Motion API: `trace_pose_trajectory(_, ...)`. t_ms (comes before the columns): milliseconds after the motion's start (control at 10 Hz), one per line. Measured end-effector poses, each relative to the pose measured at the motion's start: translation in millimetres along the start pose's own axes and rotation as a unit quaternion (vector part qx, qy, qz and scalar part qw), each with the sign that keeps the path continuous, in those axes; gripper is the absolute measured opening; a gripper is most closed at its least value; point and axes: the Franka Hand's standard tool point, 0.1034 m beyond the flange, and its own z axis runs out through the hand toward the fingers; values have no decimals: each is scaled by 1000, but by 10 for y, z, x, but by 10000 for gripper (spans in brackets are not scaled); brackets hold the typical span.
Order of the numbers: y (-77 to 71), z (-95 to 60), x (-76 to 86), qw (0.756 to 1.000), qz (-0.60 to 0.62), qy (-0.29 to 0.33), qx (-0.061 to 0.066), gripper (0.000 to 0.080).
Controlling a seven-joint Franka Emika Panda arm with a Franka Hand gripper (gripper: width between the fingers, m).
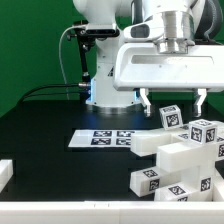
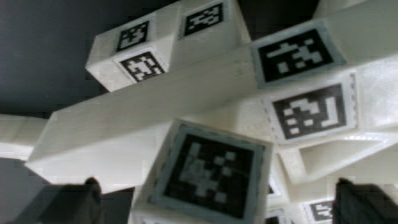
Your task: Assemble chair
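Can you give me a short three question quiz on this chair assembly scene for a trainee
1. True or false: the gripper is clamped on a chair part.
2. In the exterior view, the marker board lies to which side of the white chair parts? A) left B) right
3. What is printed on the faces of the chair parts?

Key:
1. False; the jaws stand open above the parts, holding nothing.
2. A.
3. Black-and-white square tags.
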Motion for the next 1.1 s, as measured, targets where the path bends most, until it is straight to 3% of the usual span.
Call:
trace_pose_trajectory(200, -24, -53, 79, 999, 6, -30, 10, 649)
trace_pose_trajectory(400, -112, -73, 48, 989, 21, -140, 30, 649)
trace_pose_trajectory(600, -111, -57, 45, 977, 23, -211, 36, 649)
trace_pose_trajectory(1100, -42, -9, 99, 978, 24, -206, 33, 636)
